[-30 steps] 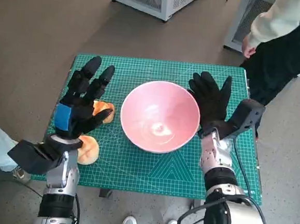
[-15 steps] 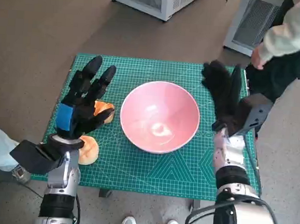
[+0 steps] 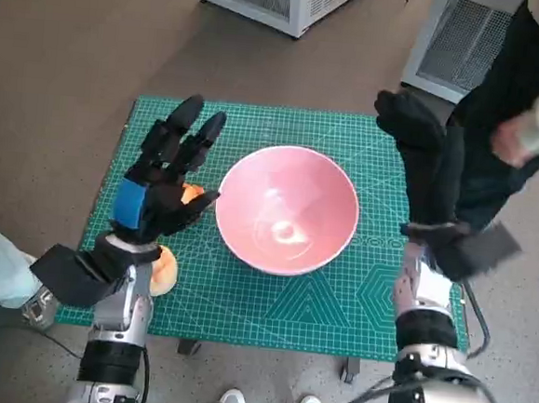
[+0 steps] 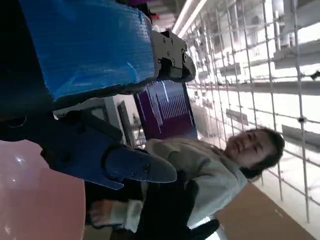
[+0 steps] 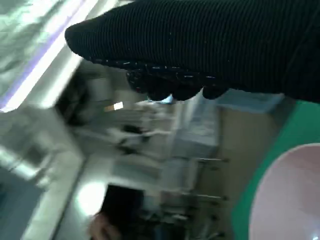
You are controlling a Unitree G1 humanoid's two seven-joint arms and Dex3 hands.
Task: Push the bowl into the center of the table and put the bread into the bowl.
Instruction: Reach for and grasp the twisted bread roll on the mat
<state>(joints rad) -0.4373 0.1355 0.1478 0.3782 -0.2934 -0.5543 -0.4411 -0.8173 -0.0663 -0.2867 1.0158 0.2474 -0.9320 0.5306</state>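
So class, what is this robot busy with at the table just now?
A pink bowl sits near the middle of the green mat, with nothing in it. The left hand hovers open over two pieces of bread beside the bowl, holding nothing. The right hand is raised at the other side, apart from the bowl. A person stands close by.

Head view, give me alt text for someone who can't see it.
A pink bowl sits empty near the middle of a green cutting mat, between the robot's raised hands. The left hand hovers open over two bread rolls; the gloved right hand is lifted at the mat's edge, near a person.
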